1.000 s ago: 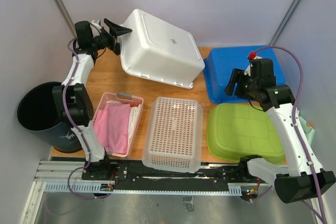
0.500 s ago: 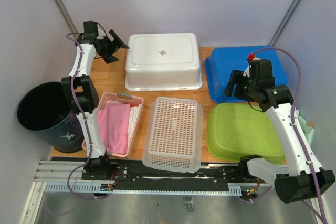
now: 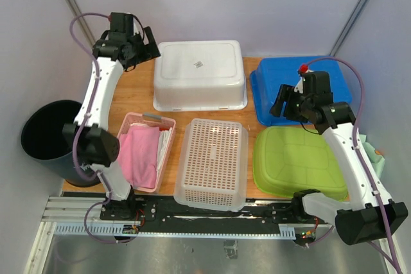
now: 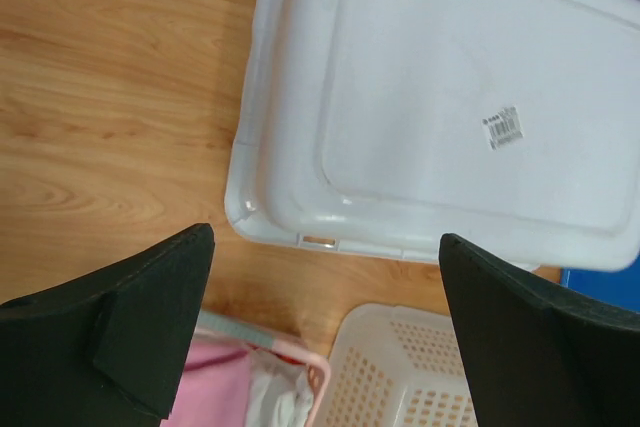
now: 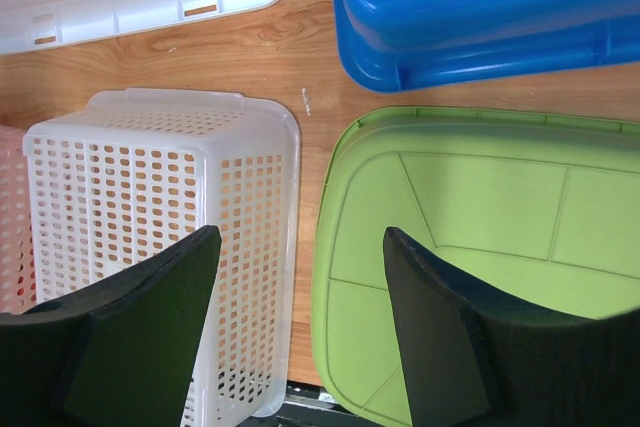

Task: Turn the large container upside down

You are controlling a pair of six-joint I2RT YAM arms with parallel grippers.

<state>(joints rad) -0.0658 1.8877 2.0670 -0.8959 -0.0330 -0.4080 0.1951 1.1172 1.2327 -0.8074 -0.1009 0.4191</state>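
**Evidently flipped: white tub sits base-up at the back of the counter**

The large white container [image 3: 200, 75] lies in the upper middle of the overhead frame. Its rim is down on the counter [image 3: 131, 97] and its stickered base faces the camera, so the task looks done. Its long axis runs left to right across the frame.

The left tool [image 3: 142, 51] is the nearer one. It hangs just off the container's upper-left corner, not touching it, with its jaws wide and nothing between them. The right tool [image 3: 282, 104] is also spread wide and empty, over the gap between the blue tub [image 3: 302, 88], the green tub [image 3: 298, 162] and the perforated basket [image 3: 212, 162].

Bare wood lies to the left of the container. The blue tub sits close to its right end, and the pink basket [image 3: 144, 149] and the perforated basket lie near its lower edge. Any retreat by the left arm is probably easiest towards the upper left.
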